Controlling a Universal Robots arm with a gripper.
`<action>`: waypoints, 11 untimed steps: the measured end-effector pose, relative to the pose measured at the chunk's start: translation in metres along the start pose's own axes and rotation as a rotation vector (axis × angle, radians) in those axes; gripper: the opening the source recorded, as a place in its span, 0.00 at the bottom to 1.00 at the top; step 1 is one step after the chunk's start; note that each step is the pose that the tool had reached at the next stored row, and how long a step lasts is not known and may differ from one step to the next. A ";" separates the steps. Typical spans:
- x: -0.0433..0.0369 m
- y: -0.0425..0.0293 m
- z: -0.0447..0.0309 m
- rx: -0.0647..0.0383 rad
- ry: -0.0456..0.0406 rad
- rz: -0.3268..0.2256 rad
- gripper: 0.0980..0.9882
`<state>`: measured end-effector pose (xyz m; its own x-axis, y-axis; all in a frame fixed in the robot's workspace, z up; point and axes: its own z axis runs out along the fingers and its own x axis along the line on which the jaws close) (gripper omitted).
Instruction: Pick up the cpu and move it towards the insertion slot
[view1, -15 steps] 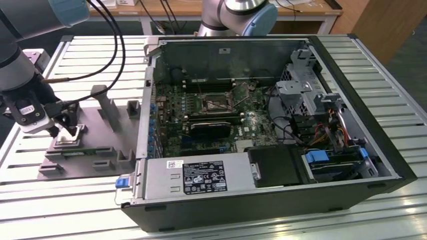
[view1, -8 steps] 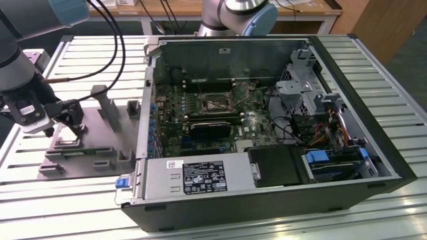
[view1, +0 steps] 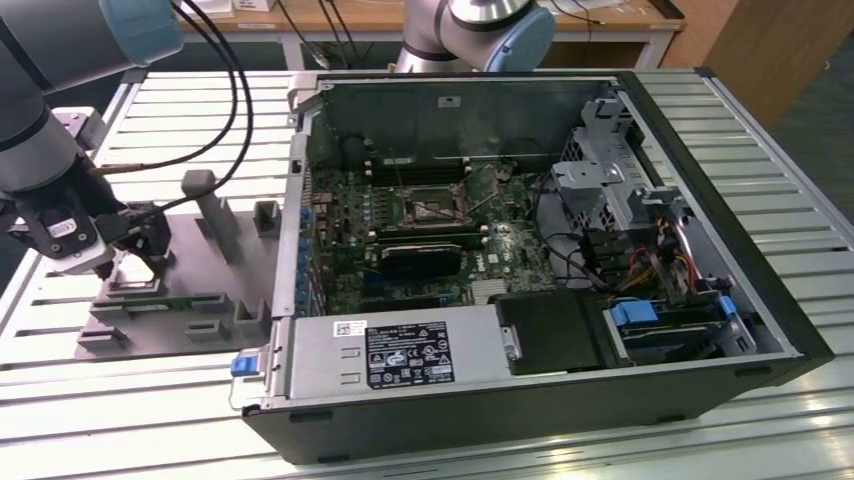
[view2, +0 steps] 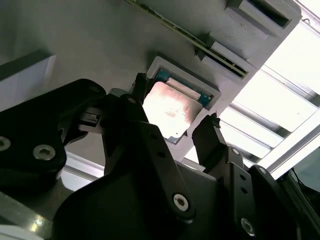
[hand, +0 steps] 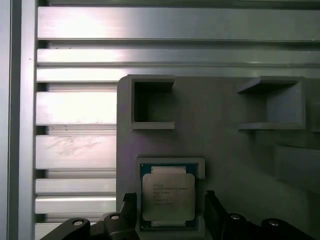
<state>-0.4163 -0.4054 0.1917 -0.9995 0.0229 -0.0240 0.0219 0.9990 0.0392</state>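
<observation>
1. The pincer (view1: 144, 256) is hovering spread over the grey fixture plate (hand: 225, 150), at nine o'clock from the computer case (view1: 747, 300) in the exterior view.
2. The cpu (hand: 167, 197) is lying flat in its pocket (hand: 170, 162) on that plate, with the fingers (hand: 129, 202) straddling it and apparently not touching.
3. Risk: the fingers are sitting near the pocket walls, so an off-centre squeeze is likely tilting or jamming the chip.
4. Risk: the thin edges are offering little purchase, inviting a slip.
5. Risk: the socket (view1: 430, 206) is lying inside the case at three o'clock from the pincer. The case wall (view1: 286, 240) is standing between, so a low carry is risking collision.
</observation>
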 end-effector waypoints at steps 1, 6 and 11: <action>0.0000 0.0000 0.0006 0.000 0.0001 0.000 0.62; 0.0002 0.0009 0.0026 0.000 0.0000 0.000 0.62; 0.0002 0.0024 0.0042 0.000 0.0000 0.000 0.62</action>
<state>-0.4163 -0.4028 0.1876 -0.9995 0.0229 -0.0240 0.0219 0.9990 0.0392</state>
